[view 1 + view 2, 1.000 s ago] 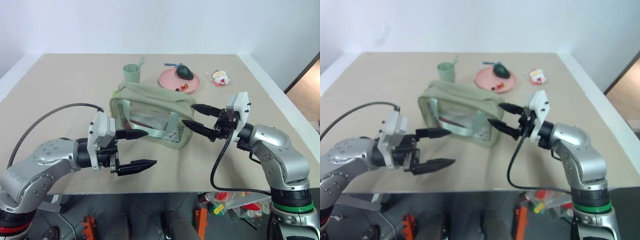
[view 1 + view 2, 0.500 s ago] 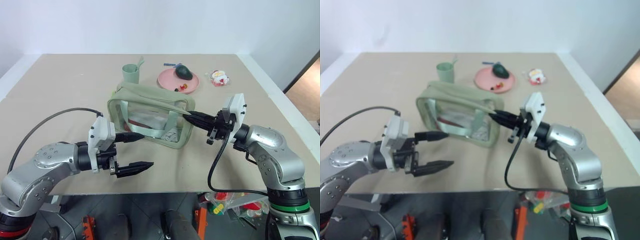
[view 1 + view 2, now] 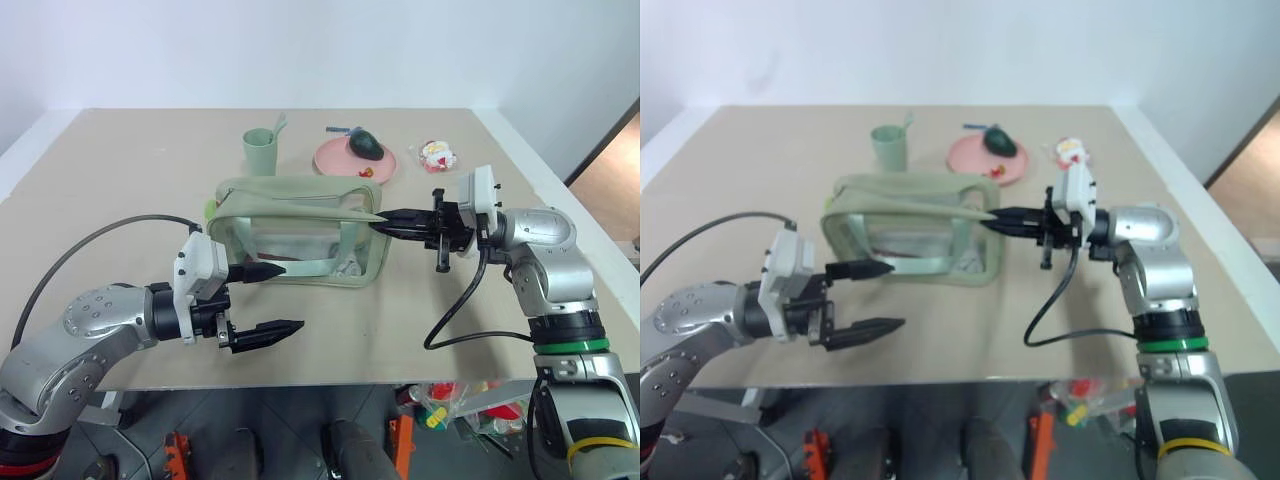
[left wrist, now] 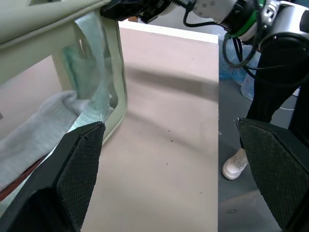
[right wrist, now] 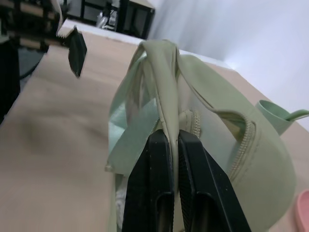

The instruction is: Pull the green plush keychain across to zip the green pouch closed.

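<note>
Green pouch mid-table. Cup at its 11 o'clock, well behind. Plate at 1 o'clock, avocado-shaped item on it. Small toy at 3 o'clock of plate. Right gripper at pouch's 3 o'clock end, pinching top flap's edge. Left gripper at 7 o'clock, before the pouch. Green plush keychain at pouch's 9 o'clock end.

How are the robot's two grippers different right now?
The left gripper is open and holds nothing, near the pouch's front. The right gripper is shut on the edge of the pouch's top flap at its right end. Both have black fingers and point inward at the pouch.
</note>
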Robot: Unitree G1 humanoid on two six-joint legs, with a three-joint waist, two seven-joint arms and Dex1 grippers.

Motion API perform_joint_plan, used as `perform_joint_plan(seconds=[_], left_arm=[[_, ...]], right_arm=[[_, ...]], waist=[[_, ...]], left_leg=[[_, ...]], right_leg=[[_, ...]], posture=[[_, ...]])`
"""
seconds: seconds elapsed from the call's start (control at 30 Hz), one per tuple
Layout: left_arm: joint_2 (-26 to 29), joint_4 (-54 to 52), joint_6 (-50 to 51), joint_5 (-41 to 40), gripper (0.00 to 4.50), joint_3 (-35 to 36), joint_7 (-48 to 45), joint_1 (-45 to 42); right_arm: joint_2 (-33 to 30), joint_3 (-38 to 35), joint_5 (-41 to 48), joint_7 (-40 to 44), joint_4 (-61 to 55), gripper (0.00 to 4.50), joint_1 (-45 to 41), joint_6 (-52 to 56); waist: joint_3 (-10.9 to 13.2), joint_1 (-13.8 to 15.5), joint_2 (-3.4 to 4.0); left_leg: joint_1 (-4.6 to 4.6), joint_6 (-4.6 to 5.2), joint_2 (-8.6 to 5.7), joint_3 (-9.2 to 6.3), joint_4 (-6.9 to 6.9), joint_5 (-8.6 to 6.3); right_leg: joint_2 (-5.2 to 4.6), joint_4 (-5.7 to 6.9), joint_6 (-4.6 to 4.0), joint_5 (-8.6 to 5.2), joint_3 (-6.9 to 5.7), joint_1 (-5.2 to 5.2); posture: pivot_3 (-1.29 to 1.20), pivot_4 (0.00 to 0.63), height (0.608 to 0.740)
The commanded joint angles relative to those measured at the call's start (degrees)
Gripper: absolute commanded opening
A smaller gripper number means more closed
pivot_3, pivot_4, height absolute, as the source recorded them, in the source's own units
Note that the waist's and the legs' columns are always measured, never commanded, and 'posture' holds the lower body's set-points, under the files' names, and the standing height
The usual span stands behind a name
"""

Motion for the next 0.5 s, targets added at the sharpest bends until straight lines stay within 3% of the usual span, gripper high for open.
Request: perform_joint_plan(seconds=[0.03,0.23,0.43,0.5], left_arm=[[0.3,-2.5,-0.8,0.2,4.50,1.4,0.8,0.8],[-1.5,-1.3,0.8,-3.4,4.50,6.1,6.7,0.2],[0.6,2.9,8.1,-19.3,4.50,22.7,18.1,2.6],[0.7,5.3,8.9,-21.1,4.50,26.9,21.3,4.4]], right_arm=[[-0.8,-0.5,-0.6,2.7,2.2,0.02,-2.3,-2.5],[0.5,-0.1,-1.3,2.4,2.3,0.02,-0.3,-4.2],[0.4,-0.2,-2.0,1.0,1.7,0.02,0.0,-4.0],[0.5,-0.2,-2.3,0.6,1.5,0.02,0.0,-4.1]], waist=[[0.0,0.1,0.00],[0.0,0.2,0.00],[0.0,0.0,0.00],[0.0,-0.1,0.01]], left_leg=[[-0.01,0.00,0.00,0.00,-0.03,-0.01],[0.01,0.03,0.02,-0.04,-0.08,-0.04],[0.13,0.03,0.06,-0.01,-0.04,-0.02],[0.16,0.03,0.09,0.00,-0.03,-0.02]], right_leg=[[0.00,0.00,0.05,0.01,0.00,-0.01],[0.01,0.02,0.06,-0.03,-0.03,-0.02],[0.03,0.05,-0.02,0.10,-0.03,0.01],[0.03,0.06,-0.03,0.10,-0.03,0.04]], posture=[[0.00,0.150,0.740],[0.00,0.150,0.740],[0.00,0.150,0.740],[0.00,0.150,0.740]])
